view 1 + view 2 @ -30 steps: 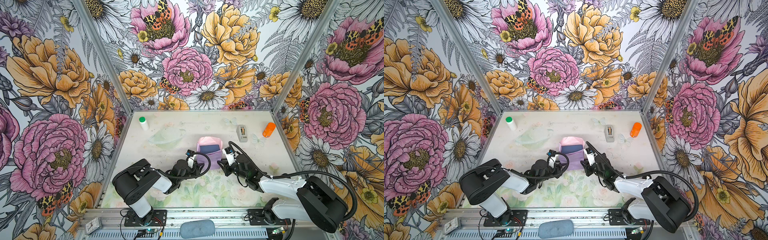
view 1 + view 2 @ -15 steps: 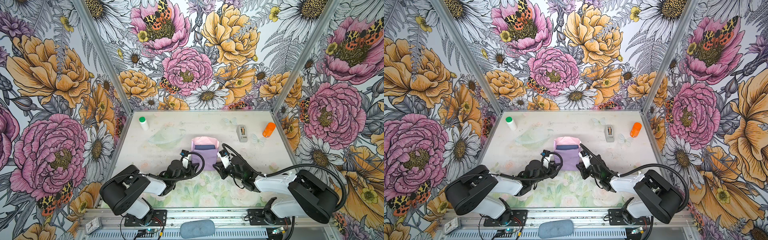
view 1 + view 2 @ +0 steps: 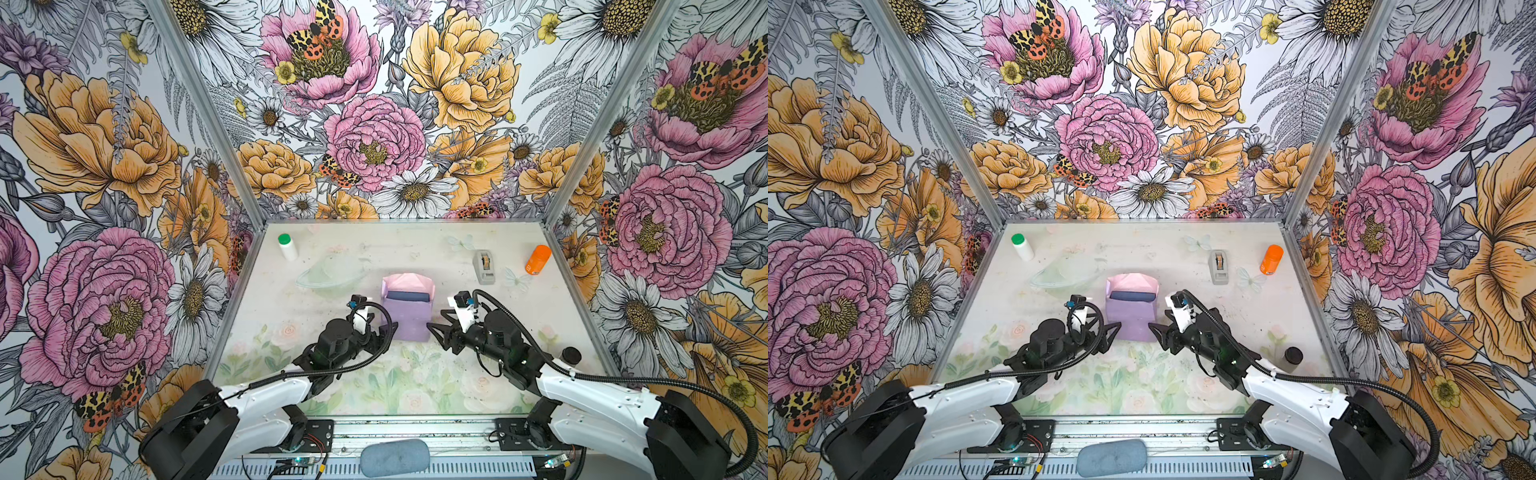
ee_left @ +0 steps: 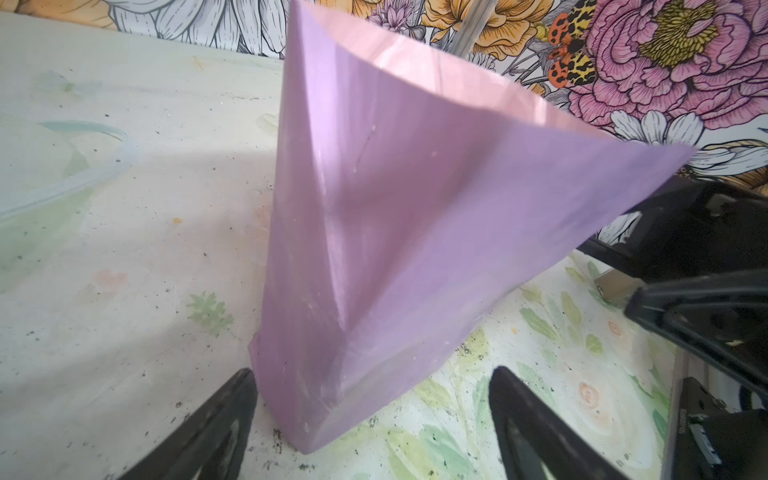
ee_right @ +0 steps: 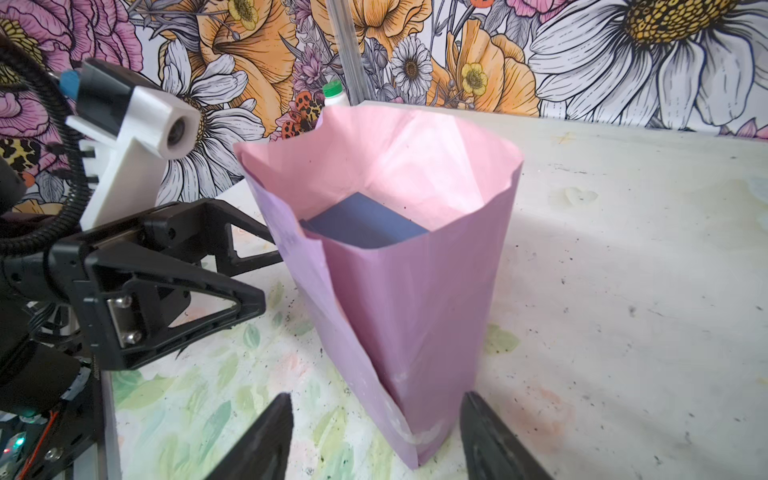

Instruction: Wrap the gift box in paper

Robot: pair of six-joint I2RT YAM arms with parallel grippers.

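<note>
I see the left gripper [image 3: 385, 332] and right gripper [image 3: 434, 329] open and empty, so the paper [image 3: 409, 322] standing loose between them around the gift box [image 5: 365, 226] may unfold or tip if nudged.

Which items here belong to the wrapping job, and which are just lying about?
Job: gift box; paper folded up around it.
Lying about: tape dispenser, untouched but possibly needed later; white bottle with green cap; orange bottle; dark-capped jar.

Walls: I see floral wallpaper [image 3: 374, 137] left, far, right | tabletop [image 3: 395, 243]: pale, dirt-speckled, faded flower print near
</note>
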